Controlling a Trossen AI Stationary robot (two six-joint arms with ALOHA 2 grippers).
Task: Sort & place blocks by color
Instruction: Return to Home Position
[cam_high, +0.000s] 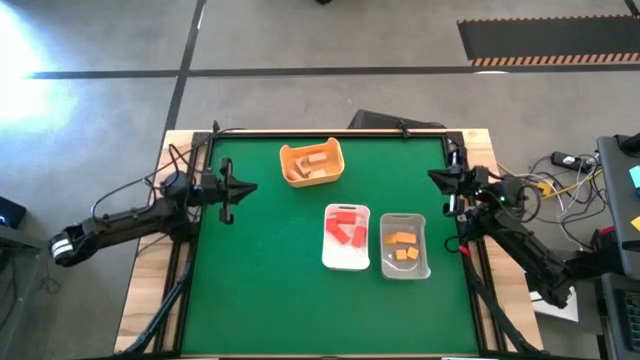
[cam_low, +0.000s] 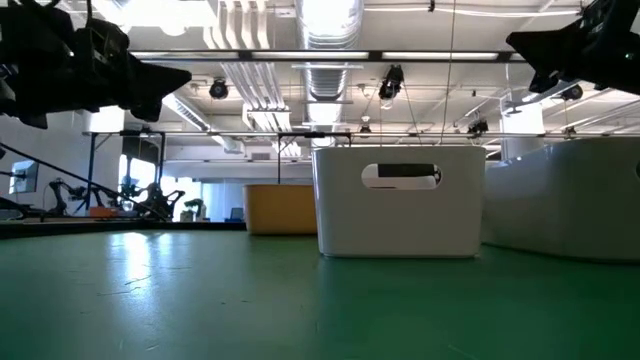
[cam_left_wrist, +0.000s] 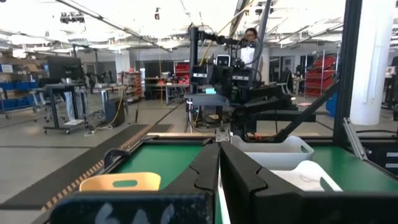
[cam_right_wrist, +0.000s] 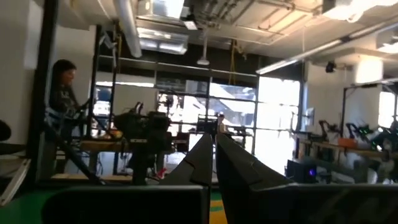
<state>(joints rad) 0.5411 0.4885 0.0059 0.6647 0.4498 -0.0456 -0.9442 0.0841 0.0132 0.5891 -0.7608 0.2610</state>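
Three containers stand on the green bench (cam_high: 260, 290), and we read them from the high view. At the bench's centre is a white tray (cam_high: 345, 263) holding the red blocks (cam_high: 347, 229). Just beside it at 3 o'clock, a clear tray (cam_high: 405, 272) holds the orange blocks (cam_high: 403, 246). Well apart at 11 o'clock, near the far edge, a yellow-orange tub (cam_high: 291, 154) holds the tan blocks (cam_high: 312, 166). We see no block lying loose on the green surface.

Both arms hang above the bench edges, clear of all three containers. The left arm (cam_high: 130, 222) reaches in at 9 o'clock, and the left fingers (cam_left_wrist: 245, 177) are clenched together on nothing (the wrist view shows them meeting along one seam). The right arm (cam_high: 520, 240) reaches in at 2 o'clock, and the right fingers (cam_right_wrist: 242, 165) are likewise pressed together and empty. In the low view both arms show only as dark shapes high above the surface.
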